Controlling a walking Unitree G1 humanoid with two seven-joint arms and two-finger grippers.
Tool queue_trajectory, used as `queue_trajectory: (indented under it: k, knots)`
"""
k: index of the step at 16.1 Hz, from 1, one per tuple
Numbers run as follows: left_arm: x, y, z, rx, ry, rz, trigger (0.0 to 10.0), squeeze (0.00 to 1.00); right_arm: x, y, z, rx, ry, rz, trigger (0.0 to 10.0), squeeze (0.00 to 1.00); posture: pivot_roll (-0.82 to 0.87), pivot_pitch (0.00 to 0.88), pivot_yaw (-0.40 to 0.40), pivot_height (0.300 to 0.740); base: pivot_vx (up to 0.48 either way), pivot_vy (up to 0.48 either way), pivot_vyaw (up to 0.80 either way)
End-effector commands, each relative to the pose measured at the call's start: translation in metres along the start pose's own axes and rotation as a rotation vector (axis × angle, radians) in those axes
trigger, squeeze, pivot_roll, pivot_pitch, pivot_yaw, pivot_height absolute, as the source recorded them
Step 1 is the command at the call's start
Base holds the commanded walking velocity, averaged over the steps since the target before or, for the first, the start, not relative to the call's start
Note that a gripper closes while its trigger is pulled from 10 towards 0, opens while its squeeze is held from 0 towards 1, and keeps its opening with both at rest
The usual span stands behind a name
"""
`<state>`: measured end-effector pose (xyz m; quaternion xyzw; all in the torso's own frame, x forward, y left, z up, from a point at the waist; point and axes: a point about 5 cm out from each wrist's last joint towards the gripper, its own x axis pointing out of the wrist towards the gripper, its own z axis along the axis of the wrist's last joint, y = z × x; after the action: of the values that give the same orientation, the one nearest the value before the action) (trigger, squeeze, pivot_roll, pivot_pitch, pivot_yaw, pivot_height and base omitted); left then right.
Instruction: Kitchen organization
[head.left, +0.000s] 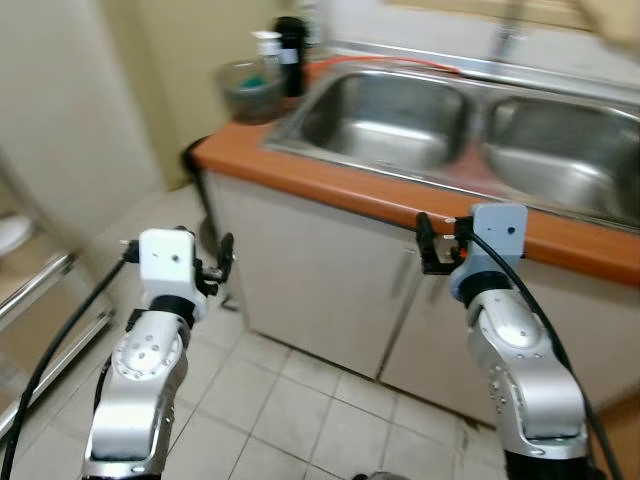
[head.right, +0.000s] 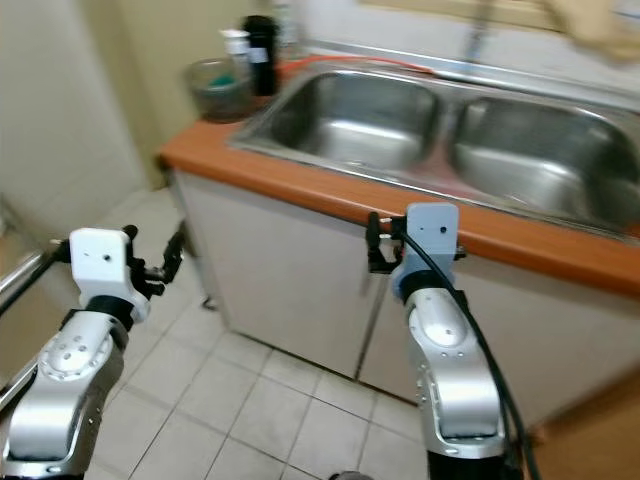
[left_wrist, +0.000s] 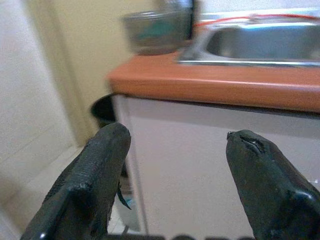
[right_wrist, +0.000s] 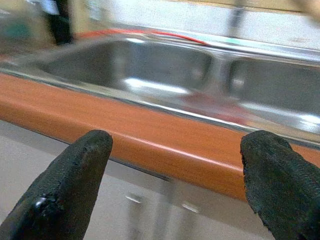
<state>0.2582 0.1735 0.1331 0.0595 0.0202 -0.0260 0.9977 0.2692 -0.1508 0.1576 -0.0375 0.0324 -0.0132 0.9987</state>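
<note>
1. While both arms are raised in front of the white cabinet (head.left: 320, 290), the left hand (left_wrist: 175, 150) has its fingers spread wide with nothing between them — it points at the cabinet's corner, below the orange table (head.left: 330, 185) edge.
2. The right hand (right_wrist: 175, 165) is likewise spread and holds nothing; it sits just before the table's front lip, level with it, facing the double steel sink (head.left: 470, 125).
3. Both sink basins look bare, though the frames are blurred.
4. At the table's far left corner, beside the sink, stands a grey bowl (head.left: 250, 90) with something teal inside.
5. Just behind the bowl are a black bottle (head.left: 290, 55) and a smaller white-capped container (head.left: 266, 45) — details too blurred to tell.
6. An orange-red cord (right_wrist: 150, 35) runs along the sink's back rim.
7. A dark bin (left_wrist: 105, 110) stands on the tiled floor (head.left: 300, 400) at the cabinet's left end.
</note>
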Motion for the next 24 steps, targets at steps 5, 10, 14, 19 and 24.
queue_trajectory:
  k: [5,10,14,19,24]
  knots:
    - [0.002,-0.003,0.002,-0.033,0.012,-0.002,10.0,0.00,-0.007,-0.005,-0.003,-0.009,0.027,-0.067,10.0,1.00,0.00,0.000,0.035,0.740,0.000,0.000,-0.80]
    - [0.002,0.000,0.009,0.053,-0.074,0.066,10.0,0.00,-0.007,-0.004,-0.002,-0.036,0.027,-0.050,10.0,1.00,0.01,0.000,0.030,0.740,0.000,0.000,-0.80]
    - [-0.002,-0.003,0.007,-0.013,-0.031,-0.005,10.0,0.00,-0.006,-0.001,0.001,-0.055,0.018,-0.036,10.0,1.00,0.01,0.000,0.028,0.740,0.000,0.000,-0.80]
    - [0.003,-0.008,0.022,-0.072,-0.089,-0.079,10.0,0.00,-0.005,0.006,0.014,-0.039,-0.022,0.008,10.0,1.00,0.01,0.000,0.031,0.740,0.161,0.000,-0.75]
    - [0.003,-0.012,0.025,-0.056,-0.099,-0.123,10.0,0.00,-0.005,0.006,0.016,-0.010,-0.025,0.019,10.0,0.00,0.01,0.000,0.026,0.740,0.436,0.000,0.00]
